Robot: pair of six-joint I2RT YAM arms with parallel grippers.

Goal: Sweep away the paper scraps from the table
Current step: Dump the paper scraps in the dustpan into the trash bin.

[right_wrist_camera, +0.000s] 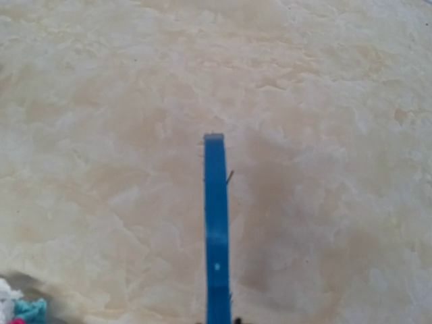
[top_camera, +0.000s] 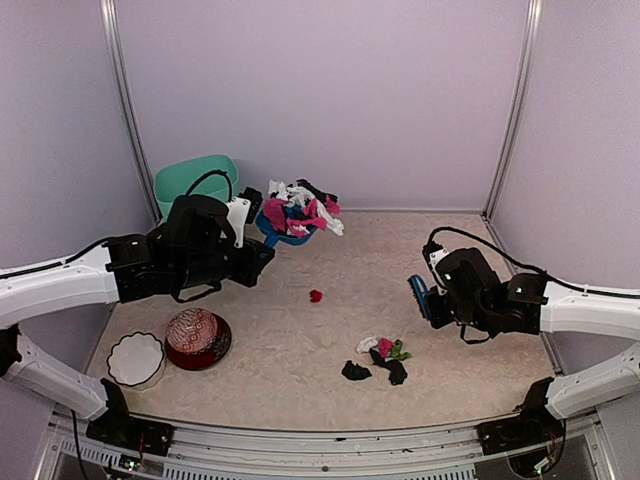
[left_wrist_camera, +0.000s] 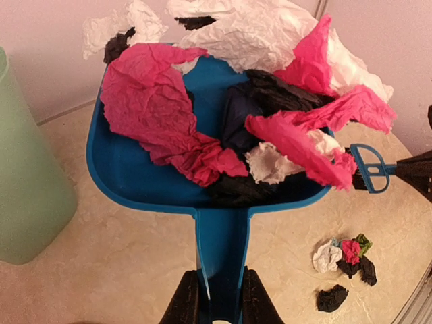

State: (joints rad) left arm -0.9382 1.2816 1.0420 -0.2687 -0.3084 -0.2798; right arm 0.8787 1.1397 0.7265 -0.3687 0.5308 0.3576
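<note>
Your right jaws clamp the brush (top_camera: 418, 297). The loose scraps (top_camera: 383, 358) lie on the counter (top_camera: 300, 345) just front-left of it, so that arm is nearer. A red scrap (top_camera: 316, 296) sits mid-counter. Your left jaws grip the full dustpan (left_wrist_camera: 128, 169) by its handle, well apart at far left.

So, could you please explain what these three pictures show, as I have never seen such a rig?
Two robot arms sit at the near edge of a table. The wide picture comes from a camera above and behind them; the other two come from cameras on the wrists. The left end effector grips the handle of a blue dustpan heaped with paper scraps. The right end effector holds a blue brush. A few more scraps lie loose on the table; a white bowl, a red bowl and a green bin stand at its left.
</note>
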